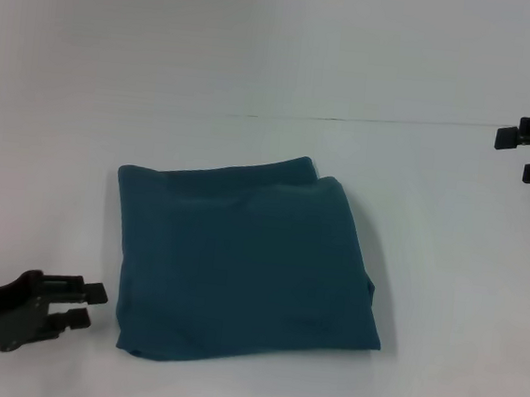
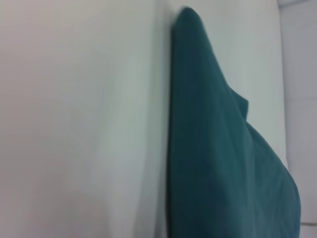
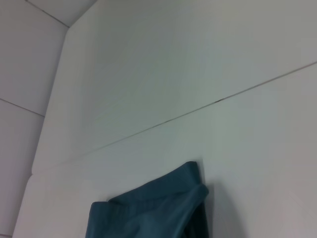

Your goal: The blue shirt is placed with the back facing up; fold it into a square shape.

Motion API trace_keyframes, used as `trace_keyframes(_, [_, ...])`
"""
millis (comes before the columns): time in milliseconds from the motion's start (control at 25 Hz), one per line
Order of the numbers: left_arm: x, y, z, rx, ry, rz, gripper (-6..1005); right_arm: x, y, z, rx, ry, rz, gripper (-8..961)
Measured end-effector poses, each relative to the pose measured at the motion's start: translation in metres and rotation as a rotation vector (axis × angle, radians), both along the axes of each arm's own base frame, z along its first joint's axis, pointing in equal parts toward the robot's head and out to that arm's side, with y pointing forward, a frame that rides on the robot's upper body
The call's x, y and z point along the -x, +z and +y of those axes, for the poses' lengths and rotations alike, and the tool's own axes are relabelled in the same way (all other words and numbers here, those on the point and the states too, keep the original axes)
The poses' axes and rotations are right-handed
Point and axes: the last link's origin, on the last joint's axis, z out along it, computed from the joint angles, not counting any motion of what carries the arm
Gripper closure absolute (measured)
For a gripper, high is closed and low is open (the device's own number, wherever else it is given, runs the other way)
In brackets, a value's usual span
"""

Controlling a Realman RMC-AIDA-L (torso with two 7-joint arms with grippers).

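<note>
The blue shirt (image 1: 244,267) lies folded into a rough square in the middle of the white table, plain teal cloth on top. The left wrist view shows it as a long teal slab (image 2: 218,148), and one folded corner of it (image 3: 148,210) shows in the right wrist view. My left gripper (image 1: 92,305) rests low at the near left, just off the shirt's near left corner, open and holding nothing. Far off at the right edge, my right gripper (image 1: 518,153) hangs open and empty, well clear of the cloth.
The white table (image 1: 277,68) runs all around the shirt, with a thin dark seam (image 1: 366,121) crossing it behind the cloth. In the right wrist view the table's edge (image 3: 49,114) meets a tiled floor.
</note>
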Motion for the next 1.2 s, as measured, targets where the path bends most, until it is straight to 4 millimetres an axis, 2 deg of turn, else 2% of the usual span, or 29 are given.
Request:
trace_keyframes(80, [0.003, 0.001, -0.004, 0.001, 0.015, -0.003, 673, 0.0, 0.0, 0.0, 0.0, 0.0, 0.0, 39])
trace_keyframes(280, [-0.006, -0.009, -0.007, 0.031, -0.008, -0.025, 430, 0.001, 0.0, 0.001, -0.001, 0.003, 0.001, 39])
trace_keyframes(720, [-0.013, -0.03, 0.002, 0.036, -0.024, 0.0, 415, 0.001, 0.0, 0.002, -0.008, 0.001, -0.002, 41])
trace_keyframes(1000, [-0.023, -0.029, -0.018, 0.129, -0.058, -0.104, 415, -0.001, 0.0, 0.001, -0.008, -0.001, -0.002, 40])
trace_keyframes(1200, [-0.013, -0.019, -0.023, 0.098, -0.023, -0.112, 416, -0.001, 0.0, 0.001, -0.008, -0.002, -0.002, 40])
